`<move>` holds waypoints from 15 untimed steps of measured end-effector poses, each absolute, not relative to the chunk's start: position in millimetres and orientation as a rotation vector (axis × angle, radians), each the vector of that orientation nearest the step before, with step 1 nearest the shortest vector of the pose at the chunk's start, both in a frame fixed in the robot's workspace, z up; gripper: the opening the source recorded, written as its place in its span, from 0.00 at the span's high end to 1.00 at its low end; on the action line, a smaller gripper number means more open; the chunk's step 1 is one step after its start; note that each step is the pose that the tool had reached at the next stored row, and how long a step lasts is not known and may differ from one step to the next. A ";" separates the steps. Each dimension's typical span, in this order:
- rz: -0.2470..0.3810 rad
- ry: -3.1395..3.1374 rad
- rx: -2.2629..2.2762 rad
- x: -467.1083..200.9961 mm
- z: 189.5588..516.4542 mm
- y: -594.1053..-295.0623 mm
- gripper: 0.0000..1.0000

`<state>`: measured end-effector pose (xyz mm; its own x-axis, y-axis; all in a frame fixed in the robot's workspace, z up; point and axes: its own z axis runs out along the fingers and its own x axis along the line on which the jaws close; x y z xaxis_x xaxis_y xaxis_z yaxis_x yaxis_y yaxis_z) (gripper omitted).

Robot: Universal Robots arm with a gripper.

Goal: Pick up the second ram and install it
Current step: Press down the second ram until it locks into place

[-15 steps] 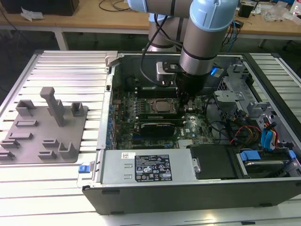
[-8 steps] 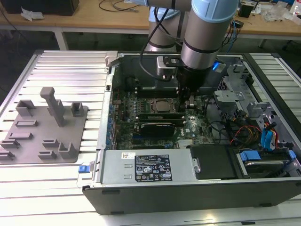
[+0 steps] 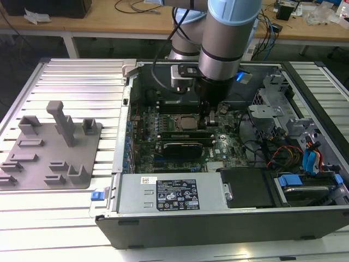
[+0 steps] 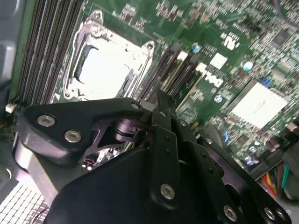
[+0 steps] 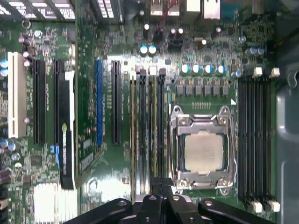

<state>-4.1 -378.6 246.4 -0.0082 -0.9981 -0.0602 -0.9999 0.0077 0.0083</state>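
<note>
My gripper (image 3: 210, 121) sits low over the motherboard (image 3: 180, 123) at centre frame in the exterior view, beside the processor socket (image 5: 203, 151). The second ram (image 5: 153, 135), light, stiff and fragile, stands seated in its slot; edges are the safe hold.

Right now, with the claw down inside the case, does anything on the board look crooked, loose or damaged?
Nothing stands out. The black claw sits low over the slots beside the silver processor socket, where green memory sticks stand straight and parallel. The green motherboard shows no loose or damaged parts.
</note>
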 end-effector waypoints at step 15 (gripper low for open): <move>0.075 2.203 -2.186 -54.0 245.2 -378.6 0.92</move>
<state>-54.0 -378.6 245.2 -0.0082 -0.9981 -0.0604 -0.9999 0.0077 0.0082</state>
